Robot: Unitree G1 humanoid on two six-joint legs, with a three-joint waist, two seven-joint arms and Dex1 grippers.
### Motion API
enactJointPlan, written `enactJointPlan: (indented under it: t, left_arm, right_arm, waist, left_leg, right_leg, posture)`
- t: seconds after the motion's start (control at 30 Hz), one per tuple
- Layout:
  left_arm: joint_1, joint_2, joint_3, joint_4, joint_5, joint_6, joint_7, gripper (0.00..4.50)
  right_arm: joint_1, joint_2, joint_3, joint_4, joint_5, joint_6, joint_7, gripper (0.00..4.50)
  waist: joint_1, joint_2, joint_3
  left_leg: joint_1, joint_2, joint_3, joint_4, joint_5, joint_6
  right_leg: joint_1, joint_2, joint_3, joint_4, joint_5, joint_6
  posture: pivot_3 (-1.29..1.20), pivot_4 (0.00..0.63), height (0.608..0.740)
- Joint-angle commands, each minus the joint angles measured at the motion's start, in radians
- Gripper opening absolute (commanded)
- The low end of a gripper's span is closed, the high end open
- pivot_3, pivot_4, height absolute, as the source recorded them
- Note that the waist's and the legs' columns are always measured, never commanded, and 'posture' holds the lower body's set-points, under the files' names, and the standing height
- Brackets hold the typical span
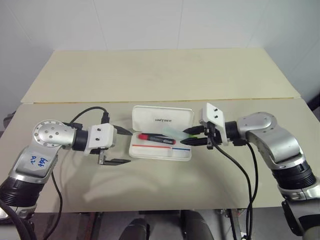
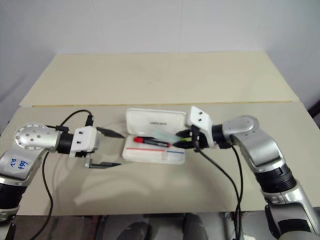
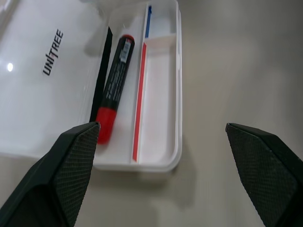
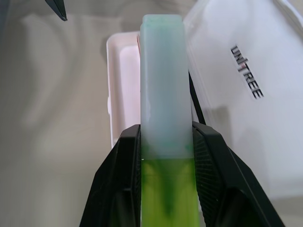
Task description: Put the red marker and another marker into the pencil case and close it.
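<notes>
The white pencil case lies open at mid table, its "UNITREE" lid standing up at the back. Inside the tray lies the red marker, black barrel with a red cap end, also clear in the left wrist view. My right gripper is shut on the pale-green highlighter, held over the case's right end and pointing left. My left gripper stands open just left of the case, nothing between its fingers.
The case rests on a beige table; a second beige board adjoins it behind, with a seam between them. Black cables hang from both wrists. A white wall stands behind.
</notes>
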Motion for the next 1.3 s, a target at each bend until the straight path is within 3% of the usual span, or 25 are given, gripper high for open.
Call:
enactJointPlan:
  t: [0.03,0.7,1.3]
  left_arm:
    - [0.013,0.026,0.043,0.014,-0.005,-0.031,-0.006,4.50]
    - [0.048,0.048,0.074,-0.002,-0.013,-0.027,0.007,4.50]
    - [0.098,0.061,0.116,-0.035,-0.015,-0.013,0.029,4.50]
  right_arm:
    - [-0.026,0.045,0.030,-0.013,-0.005,0.011,-0.033,1.10]
    - [-0.062,0.228,0.139,-0.020,0.001,0.067,-0.097,1.10]
    - [-0.084,0.271,0.202,0.090,-0.054,-0.025,-0.075,1.10]
  waist:
    - [0.000,0.000,0.000]
    - [-0.002,0.000,0.000]
    - [-0.004,0.000,0.000]
  left_leg:
    - [0.000,0.000,0.000,0.000,0.000,0.000]
    - [0.000,0.000,0.000,0.000,-0.001,0.000]
    - [0.000,0.000,0.000,0.000,-0.001,0.000]
  right_leg:
    - [0.000,0.000,0.000,0.000,0.000,0.000]
    - [-0.002,0.000,-0.001,0.002,0.000,-0.001]
    - [-0.002,0.000,-0.001,0.002,0.000,-0.001]
  posture:
    - [0.00,0.150,0.740]
    - [0.00,0.150,0.740]
    - [0.00,0.150,0.740]
